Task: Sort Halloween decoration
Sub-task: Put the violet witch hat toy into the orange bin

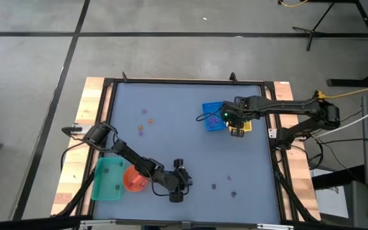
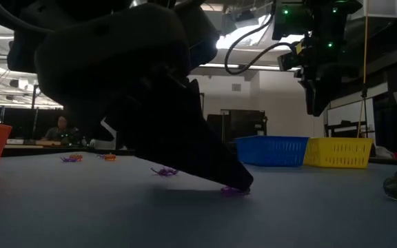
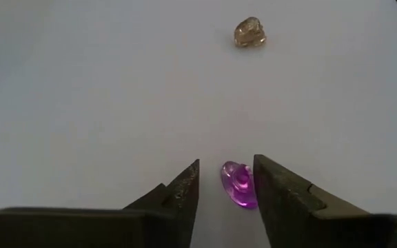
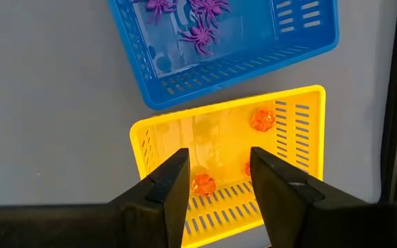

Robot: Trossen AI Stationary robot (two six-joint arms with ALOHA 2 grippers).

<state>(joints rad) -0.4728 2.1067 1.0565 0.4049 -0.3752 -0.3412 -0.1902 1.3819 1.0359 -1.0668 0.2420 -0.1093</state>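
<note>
My left gripper (image 3: 226, 165) is open and low over the table near its near edge (image 1: 177, 185). Its fingers stand on either side of a small purple piece (image 3: 240, 184) that lies flat on the table (image 2: 233, 191). A greyish piece (image 3: 249, 32) lies farther ahead. My right gripper (image 4: 219, 155) is open and hangs above the yellow tray (image 4: 226, 158), beside the blue tray (image 4: 219, 48), toward the far right (image 1: 235, 122). Orange pieces (image 4: 262, 119) lie in the yellow tray and purple spiders (image 4: 200, 34) in the blue one. Loose pieces (image 1: 144, 121) lie mid-left on the table. My left gripper comes down at the purple piece slanting from above. The piece lies right beside one finger (image 3: 274, 189), with a gap to the other finger. I cannot tell whether that finger touches it. The piece rests on the table.
A green tray (image 1: 107, 179) and a round orange bowl (image 1: 135, 179) stand at the near left, beside my left arm. A few dark and purple pieces (image 1: 229, 185) lie near the near edge. A person (image 2: 60, 129) sits in the room beyond the table.
</note>
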